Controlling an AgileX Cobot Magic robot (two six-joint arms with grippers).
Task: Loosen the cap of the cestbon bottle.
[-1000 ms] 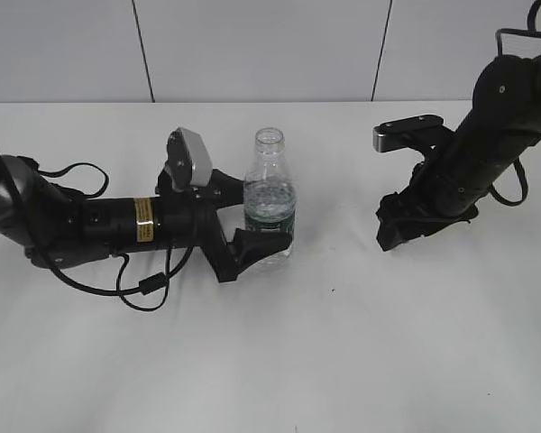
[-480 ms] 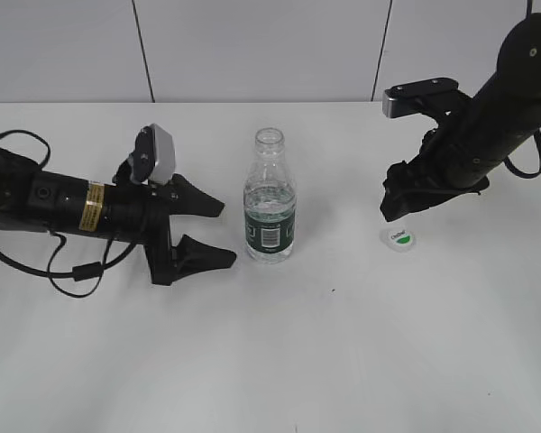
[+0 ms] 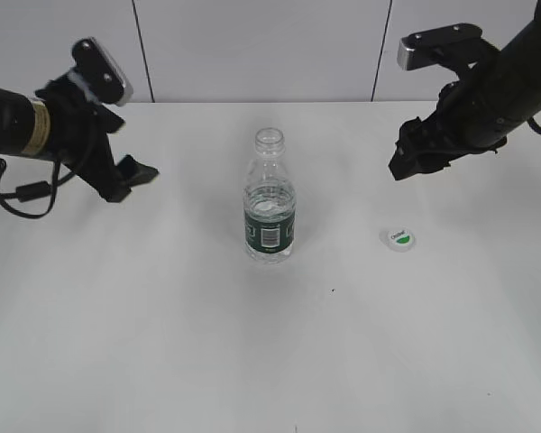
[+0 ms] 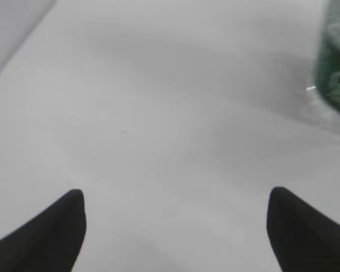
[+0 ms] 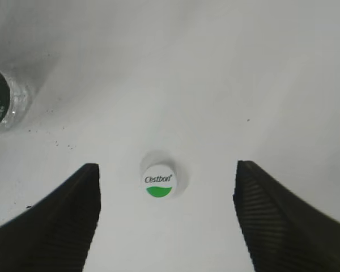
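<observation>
The cestbon bottle (image 3: 270, 209) stands upright mid-table, neck open, with no cap on it. Its green label shows at the right edge of the left wrist view (image 4: 335, 73) and at the left edge of the right wrist view (image 5: 0, 99). The cap (image 3: 399, 238) lies on the table right of the bottle, green-and-white top up; in the right wrist view (image 5: 158, 181) it sits between and beyond the jaws. My right gripper (image 3: 406, 162) is open and empty, raised above the cap. My left gripper (image 3: 131, 180) is open and empty, raised far left of the bottle.
The white table (image 3: 270, 361) runs back to a grey panelled wall (image 3: 252, 45). A black cable (image 3: 18, 194) hangs off the left arm.
My left gripper has let go of the bottle, pulled away left and lifted. My right gripper has set the cap on the table and risen.
</observation>
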